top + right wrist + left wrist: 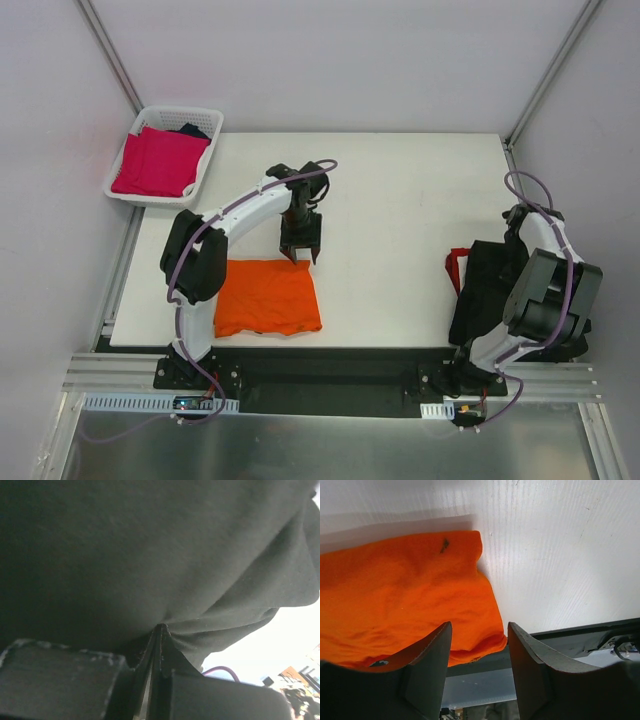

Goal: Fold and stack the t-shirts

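A folded bright orange t-shirt point(267, 297) lies flat at the table's front left; it also fills the left of the left wrist view point(405, 595). My left gripper point(300, 246) hangs open and empty just above the shirt's far right corner. A black t-shirt with a red and white cloth sticking out from under it hangs bunched at the table's right front edge. My right gripper point(160, 628) is shut on a fold of that black cloth point(150, 555). A magenta-pink t-shirt point(158, 161) lies folded in the basket with a bit of black cloth point(195, 130) behind it.
The white lattice basket point(205, 160) stands off the table's back left corner. The white table point(400, 210) is bordered by a black strip and metal rail along the front edge. Grey walls enclose the back and sides.
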{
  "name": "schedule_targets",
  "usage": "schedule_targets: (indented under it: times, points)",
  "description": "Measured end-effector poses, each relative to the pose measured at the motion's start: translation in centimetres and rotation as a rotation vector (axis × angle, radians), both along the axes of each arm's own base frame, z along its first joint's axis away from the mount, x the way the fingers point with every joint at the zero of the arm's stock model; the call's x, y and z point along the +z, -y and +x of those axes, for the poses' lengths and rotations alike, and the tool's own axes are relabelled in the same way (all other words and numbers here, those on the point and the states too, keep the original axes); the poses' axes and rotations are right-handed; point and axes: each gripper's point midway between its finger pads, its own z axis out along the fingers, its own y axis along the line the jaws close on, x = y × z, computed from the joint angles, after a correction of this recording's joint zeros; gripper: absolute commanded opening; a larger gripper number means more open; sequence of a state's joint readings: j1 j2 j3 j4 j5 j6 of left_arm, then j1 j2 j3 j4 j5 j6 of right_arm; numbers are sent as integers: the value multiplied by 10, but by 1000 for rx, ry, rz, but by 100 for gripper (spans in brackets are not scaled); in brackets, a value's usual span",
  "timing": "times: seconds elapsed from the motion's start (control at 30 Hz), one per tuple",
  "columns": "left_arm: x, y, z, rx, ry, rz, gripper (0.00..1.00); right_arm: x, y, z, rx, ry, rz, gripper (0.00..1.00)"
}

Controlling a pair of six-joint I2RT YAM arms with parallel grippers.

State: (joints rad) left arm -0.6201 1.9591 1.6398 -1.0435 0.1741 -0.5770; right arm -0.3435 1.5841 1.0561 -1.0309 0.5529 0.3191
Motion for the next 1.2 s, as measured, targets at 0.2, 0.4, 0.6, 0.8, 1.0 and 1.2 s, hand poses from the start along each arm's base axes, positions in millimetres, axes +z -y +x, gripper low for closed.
schedule_targets:
  times: [0.2, 0.4, 0.6, 0.8, 1.0, 1.2]
  points:
    - [0, -2, 2, -10, 3, 0, 49, -5, 1, -1, 18, -37, 13, 1]
    - [0, -2, 3, -13, 7, -2, 49, -7, 0, 0, 61, -74, 51, 1]
    - [3, 4, 11, -13, 29, -15, 49, -7, -2, 3, 120, -139, 114, 1]
    - [2, 2, 13, -11, 38, -3, 50, -6, -3, 6, 158, -215, 151, 1]
    - [-5, -3, 10, -8, 29, 15, 50, -5, -11, 12, 219, -293, 171, 1]
    - [-8, -9, 4, -3, 17, 31, 50, -3, -32, 27, 299, -325, 190, 1]
